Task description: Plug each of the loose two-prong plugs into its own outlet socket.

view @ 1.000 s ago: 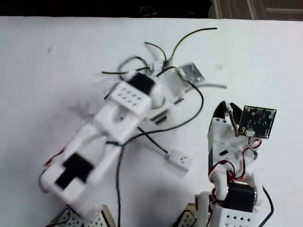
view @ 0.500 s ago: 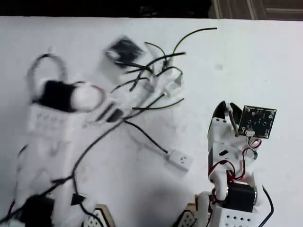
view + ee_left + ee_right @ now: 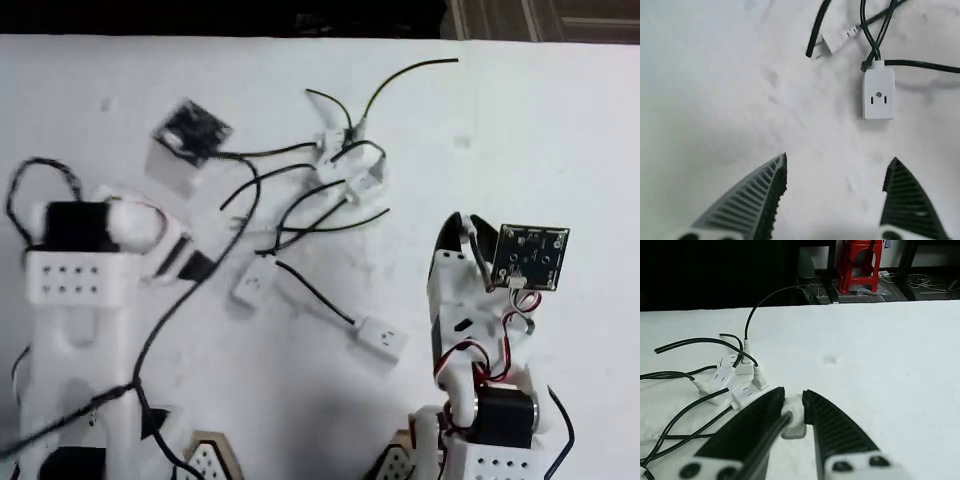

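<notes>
Within right end effector (image 3: 792,392), white plug (image 3: 795,422)

White arms (image 3: 75,330), black motors (image 3: 75,225), ribbed black right pincer (image 3: 792,391).

White counter (image 3: 560,120), matte, evenly lit, faint scuffs and soft shadows. Beyond its far edge the room is dark. Right wrist view: red stool (image 3: 860,265) on a grey floor (image 3: 920,287), dark furniture legs beside it, loose cables (image 3: 935,280) lying on the floor. High view, far corner: tan striped flooring (image 3: 540,18).
</notes>
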